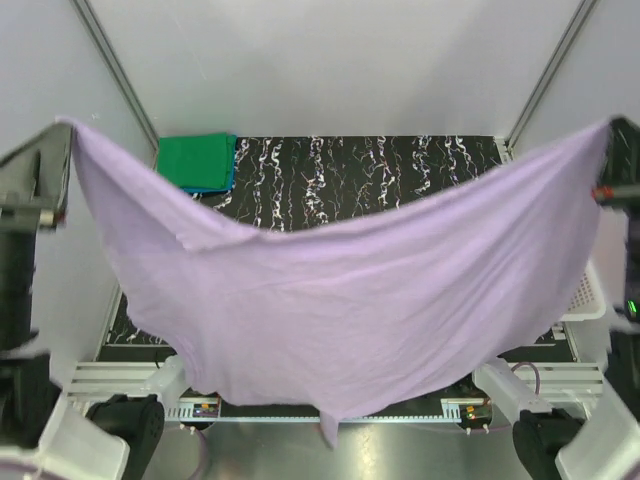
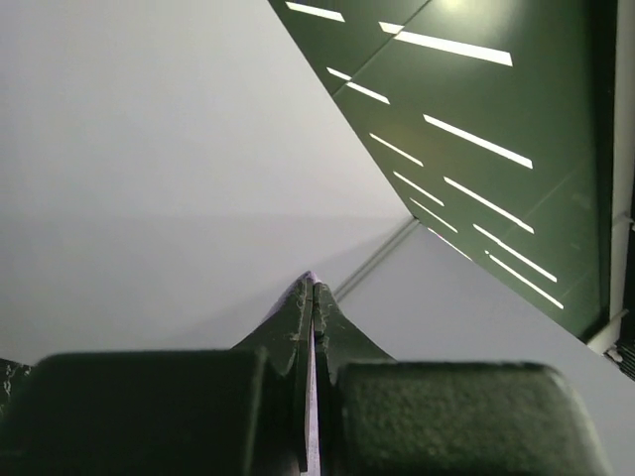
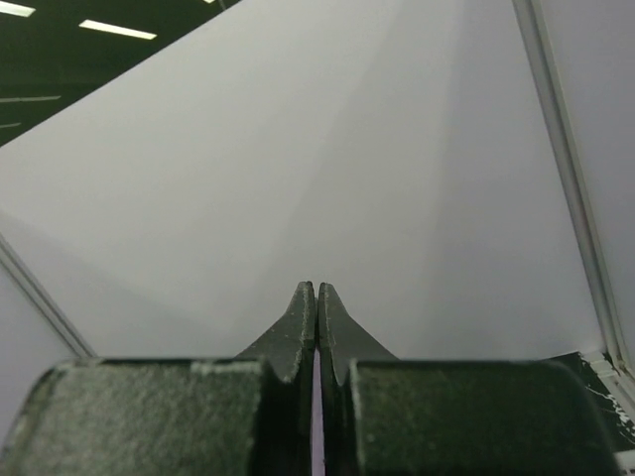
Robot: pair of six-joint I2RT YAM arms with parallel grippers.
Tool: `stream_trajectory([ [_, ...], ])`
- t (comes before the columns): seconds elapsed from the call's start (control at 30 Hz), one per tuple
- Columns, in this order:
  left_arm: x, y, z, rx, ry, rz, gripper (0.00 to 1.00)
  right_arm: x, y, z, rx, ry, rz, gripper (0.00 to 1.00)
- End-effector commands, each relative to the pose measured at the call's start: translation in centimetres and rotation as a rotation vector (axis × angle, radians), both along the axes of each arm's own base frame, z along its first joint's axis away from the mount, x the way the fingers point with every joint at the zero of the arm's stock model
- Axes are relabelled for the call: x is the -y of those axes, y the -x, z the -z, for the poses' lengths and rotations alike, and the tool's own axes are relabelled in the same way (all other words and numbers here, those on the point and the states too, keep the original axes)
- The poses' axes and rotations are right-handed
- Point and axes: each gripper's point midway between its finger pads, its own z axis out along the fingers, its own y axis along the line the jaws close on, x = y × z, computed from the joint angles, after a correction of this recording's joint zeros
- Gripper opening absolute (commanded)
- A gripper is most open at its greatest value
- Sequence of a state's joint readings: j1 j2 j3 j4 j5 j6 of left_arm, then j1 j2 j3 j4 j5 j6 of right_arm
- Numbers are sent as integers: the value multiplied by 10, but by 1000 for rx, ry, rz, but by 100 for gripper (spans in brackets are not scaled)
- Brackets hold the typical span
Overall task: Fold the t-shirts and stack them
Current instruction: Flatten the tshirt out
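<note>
A light purple t-shirt point(image 1: 340, 290) hangs spread wide in the air between both arms and sags in the middle over the black marbled table point(image 1: 360, 170). My left gripper point(image 1: 62, 135) is shut on its upper left corner; in the left wrist view point(image 2: 314, 290) a thin strip of purple cloth shows between the closed fingers. My right gripper point(image 1: 612, 140) is shut on its upper right corner; in the right wrist view point(image 3: 317, 290) purple cloth shows in the slit. A folded bright green t-shirt point(image 1: 196, 160) lies on a folded blue one point(image 1: 228, 183) at the far left corner.
A white lattice basket point(image 1: 585, 300) stands at the table's right edge, mostly hidden by the hanging shirt. White enclosure walls stand behind and to both sides. The arm bases point(image 1: 130, 420) sit at the near edge.
</note>
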State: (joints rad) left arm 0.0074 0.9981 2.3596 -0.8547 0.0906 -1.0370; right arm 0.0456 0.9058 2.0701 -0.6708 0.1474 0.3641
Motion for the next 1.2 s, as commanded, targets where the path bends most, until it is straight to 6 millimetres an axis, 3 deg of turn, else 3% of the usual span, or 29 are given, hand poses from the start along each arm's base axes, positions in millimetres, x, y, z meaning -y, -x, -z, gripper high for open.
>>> stream_trajectory([
  [0.0, -10, -122, 9, -107, -3, -59, 0, -4, -111, 4, -69, -18, -3, 0],
  [0.03, -9, -164, 17, -140, 1, -52, 0, -6, -129, 5, -76, -16, -5, 0],
  [0.07, -9, -188, 25, -168, -1, -45, 0, -7, -164, 21, -129, -16, -2, 0],
  [0.13, -3, -227, 27, -161, -6, -16, 0, -8, -195, 28, -137, -15, 2, 0],
  [0.17, -2, -262, 39, -194, -10, -9, 0, -9, -229, 51, -198, -12, 4, 0],
  [0.23, -2, -298, 52, -216, -28, -10, 0, -11, -258, 69, -225, -19, -2, 0],
  [0.27, -2, -313, 63, -238, -31, -11, 0, -13, -286, 104, -300, -27, -3, 0],
  [0.3, -2, -347, 97, -311, -52, -12, 0, -13, -298, 119, -322, -37, -7, 0],
  [0.33, -2, -361, 104, -295, -64, -14, 0, -15, -308, 126, -300, -59, -16, 0],
  [0.37, -1, -376, 120, -309, -89, -16, 0, -16, -328, 170, -372, -67, -19, 0],
  [0.43, 0, -414, 169, -352, -115, -9, 0, -17, -347, 204, -399, -95, -29, 0],
  [0.47, 1, -426, 186, -369, -131, -5, 0, -17, -367, 234, -421, -99, -28, 0],
  [0.5, 3, -447, 215, -409, -144, 11, 0, -21, -377, 250, -435, -99, -43, 0],
  [0.53, 5, -459, 226, -397, -158, 19, 0, -22, -388, 258, -422, -99, -52, 0],
  [0.57, 18, -468, 237, -404, -172, 41, 0, -23, -408, 291, -476, -99, -53, 0],
  [0.63, 25, -497, 267, -411, -203, 72, 0, -30, -429, 315, -501, -86, -95, 0],
  [0.67, 28, -508, 279, -427, -206, 87, 0, -32, -449, 338, -535, -87, -113, 0],
  [0.77, 33, -533, 299, -433, -216, 119, 0, -41, -481, 367, -573, -101, -196, 0],
  [0.9, 31, -553, 313, -440, -212, 110, 0, -54, -511, 378, -586, -85, -276, 0],
  [0.93, 30, -555, 315, -447, -210, 109, 0, -32, -517, 385, -607, -98, -252, 0],
  [0.97, 26, -560, 323, -461, -198, 109, 0, -30, -527, 388, -604, -100, -261, 0],
  [1.17, 25, -560, 351, -526, -181, 135, 0, -8, -543, 409, -646, -110, -272, 0],
])
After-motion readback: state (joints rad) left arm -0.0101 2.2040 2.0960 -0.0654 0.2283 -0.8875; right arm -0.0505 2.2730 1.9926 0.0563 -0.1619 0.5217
